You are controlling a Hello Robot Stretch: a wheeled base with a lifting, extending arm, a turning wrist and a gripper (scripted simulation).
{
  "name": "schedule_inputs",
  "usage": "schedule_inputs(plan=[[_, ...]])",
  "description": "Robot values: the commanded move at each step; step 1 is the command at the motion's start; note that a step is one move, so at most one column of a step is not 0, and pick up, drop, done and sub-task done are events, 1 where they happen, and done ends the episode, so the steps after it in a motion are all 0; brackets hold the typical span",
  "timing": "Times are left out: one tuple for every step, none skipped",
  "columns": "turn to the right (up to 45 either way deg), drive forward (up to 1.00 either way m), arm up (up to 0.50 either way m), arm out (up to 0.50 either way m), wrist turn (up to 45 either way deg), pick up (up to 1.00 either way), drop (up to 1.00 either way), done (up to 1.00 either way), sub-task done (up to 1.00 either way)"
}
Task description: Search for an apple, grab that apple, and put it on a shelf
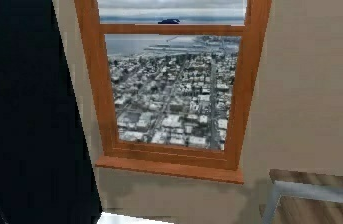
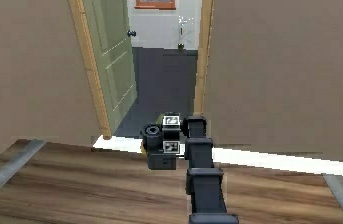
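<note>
In the arm side view the dark arm rises from the bottom edge over a wooden tabletop. At its far end are the white marker squares, with the gripper at the table's far edge. A small yellowish patch shows at the gripper's left side; I cannot make out what it is. I cannot tell whether the gripper holds anything.
Beyond the table an open pale green door leads into a dark-floored room. Grey metal rails frame the tabletop. The forward view has a wood-framed window onto a city, a dark tall shape at left and a wooden table corner at lower right.
</note>
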Motion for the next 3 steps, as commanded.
schedule_inputs(plan=[[0.0,0.00,-0.32,0.00,0.0,0.00,0.00,0.00,0.00],[0.0,0.00,0.00,0.00,0.0,0.00,1.00,0.00,0.00],[0.0,0.00,0.10,0.00,0.0,0.00,0.00,0.00,0.00]])
